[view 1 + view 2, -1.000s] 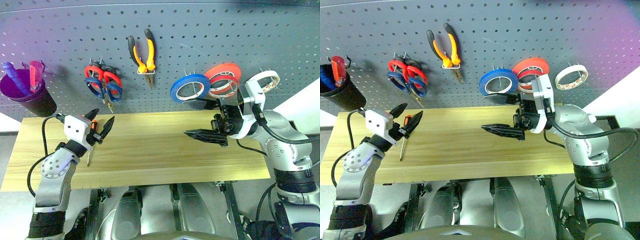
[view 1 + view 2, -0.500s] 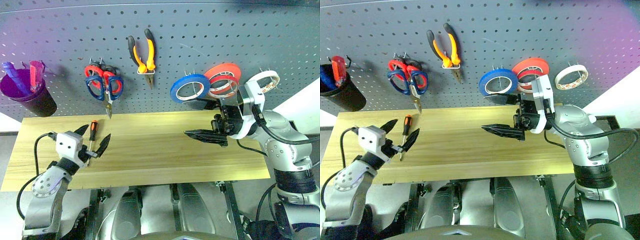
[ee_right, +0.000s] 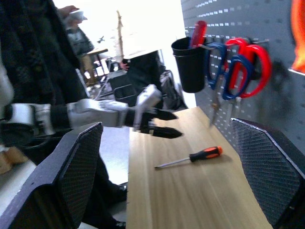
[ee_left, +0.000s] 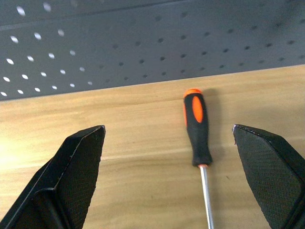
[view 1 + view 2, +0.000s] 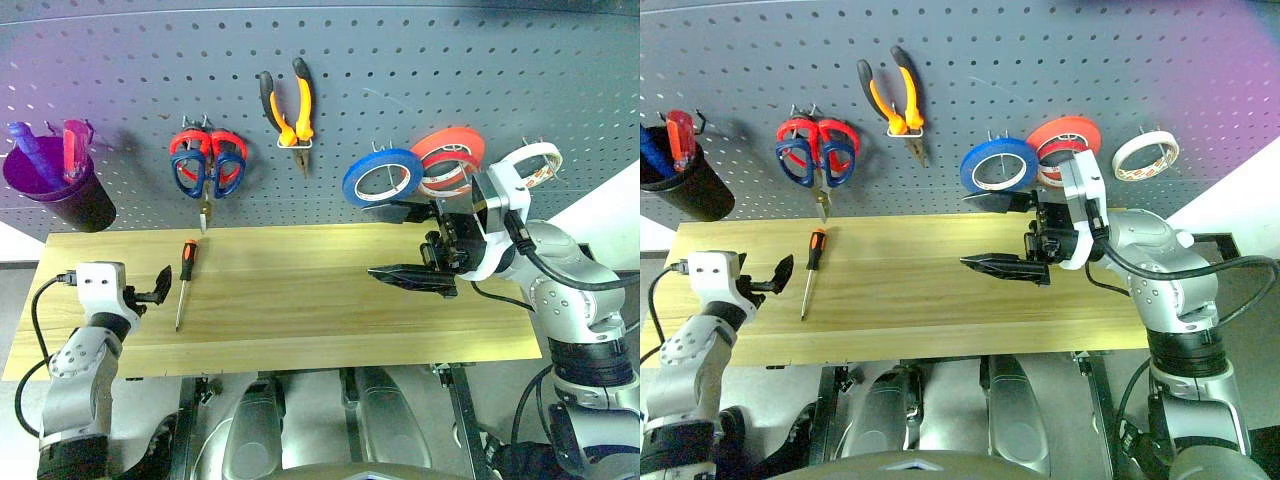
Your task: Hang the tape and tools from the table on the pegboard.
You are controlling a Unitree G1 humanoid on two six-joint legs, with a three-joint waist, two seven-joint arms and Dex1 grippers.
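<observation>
The screwdriver is observed lying flat on the table, orange-and-black handle toward the pegboard, shaft pointing back toward the table's front edge; it is judged the one task item not yet hung. In the left wrist view it lies ahead of and between the two fingers, nearer one of them, untouched. The left gripper is held low at the table's near left corner with jaws spread wide and empty, just beside the shaft, a stance judged suited to lining up on the handle before closing. The right gripper is held above the table, pointing across it toward the left, jaws wide apart and empty, well clear of the screwdriver and presumably parked out of the way. On the pegboard, beyond both jaws, the pliers hang on a small metal hook, the dark-handled scissors share a hook with a red-handled pair, and the whitish tape sits on pegs past the right gripper
</observation>
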